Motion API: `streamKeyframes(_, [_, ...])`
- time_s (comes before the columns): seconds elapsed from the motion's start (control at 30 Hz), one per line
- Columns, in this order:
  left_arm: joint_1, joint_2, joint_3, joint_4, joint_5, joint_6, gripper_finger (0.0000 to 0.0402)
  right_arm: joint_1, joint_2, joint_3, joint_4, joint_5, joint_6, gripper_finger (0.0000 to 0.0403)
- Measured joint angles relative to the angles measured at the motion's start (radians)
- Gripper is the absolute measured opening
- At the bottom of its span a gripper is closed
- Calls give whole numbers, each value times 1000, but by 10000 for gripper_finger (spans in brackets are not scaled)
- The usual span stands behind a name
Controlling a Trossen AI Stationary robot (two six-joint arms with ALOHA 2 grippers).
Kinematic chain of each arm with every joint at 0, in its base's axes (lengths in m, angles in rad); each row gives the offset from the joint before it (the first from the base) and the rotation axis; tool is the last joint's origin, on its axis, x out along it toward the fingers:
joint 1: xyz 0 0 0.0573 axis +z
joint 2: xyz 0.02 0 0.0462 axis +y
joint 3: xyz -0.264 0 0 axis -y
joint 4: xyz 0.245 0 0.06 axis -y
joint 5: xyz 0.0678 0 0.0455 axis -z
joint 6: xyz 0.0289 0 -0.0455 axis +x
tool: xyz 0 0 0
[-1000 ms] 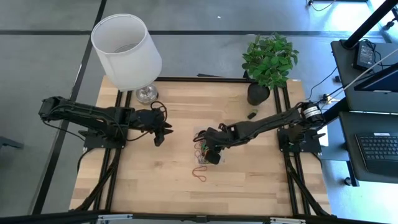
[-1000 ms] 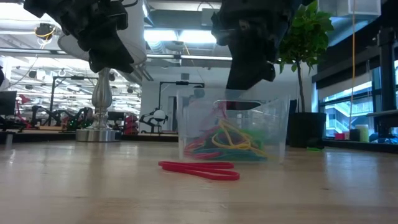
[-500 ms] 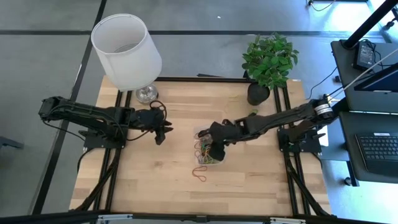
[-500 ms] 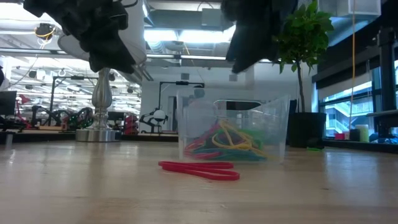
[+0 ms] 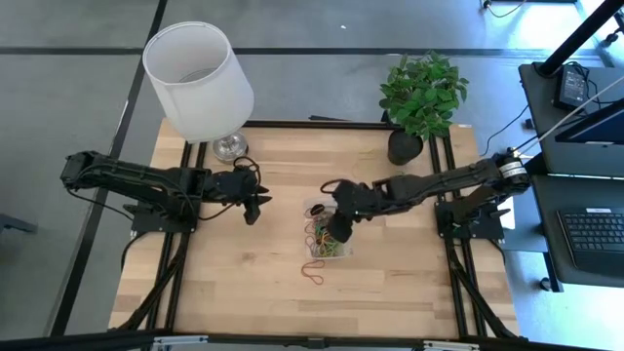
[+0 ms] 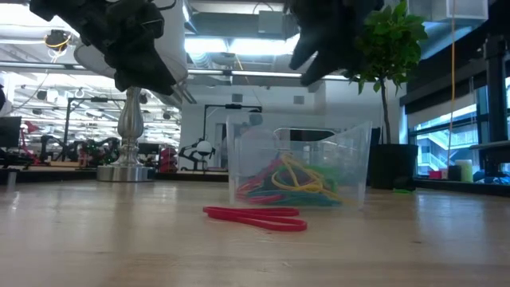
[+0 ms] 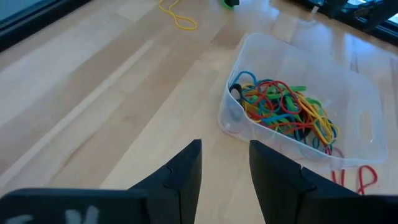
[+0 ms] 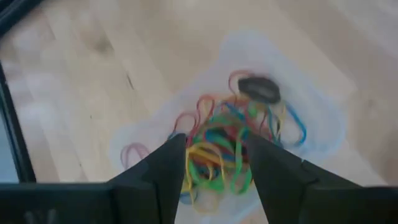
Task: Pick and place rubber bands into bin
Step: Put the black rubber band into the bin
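right gripper (image 5: 336, 226) hovers over the bin (image 5: 314, 209), fingers parted and empty, as if after a drop; rubber bands (image 7: 286, 112) fill it, one red band (image 5: 314, 272) lies on the table (image 5: 234, 273). left gripper (image 5: 255, 206) waits apart, open, empty.

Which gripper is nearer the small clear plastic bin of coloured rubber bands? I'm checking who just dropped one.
Right. The right gripper hangs open directly above the clear plastic bin; the left gripper waits open off to the bin's side.

Open end effector (image 8: 211, 163) above bin (image 8: 317, 134) — bands (image 8: 224, 143) inside
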Motion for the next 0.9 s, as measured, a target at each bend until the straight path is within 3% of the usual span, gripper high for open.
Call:
streamKeyframes(0.2, [-1, 0, 0, 0, -1, 88, 128, 62, 0, 0, -54, -3, 94, 159])
streamKeyframes(0.4, [-1, 0, 0, 2, 4, 78, 127, 149, 0, 0, -89, 0, 148, 139])
streamKeyframes(0.6, [3, 0, 0, 34, 28, 92, 127, 246, -3, -17, -183, 0, 266, 80])
streamKeyframes(0.73, [4, 0, 0, 58, 28, 137, 127, 303, -56, -121, -145, 4, 346, 12])
streamKeyframes(0.9, [-6, 4, 5, 79, 27, 188, 127, 333, -211, -358, -43, 61, 477, 5])
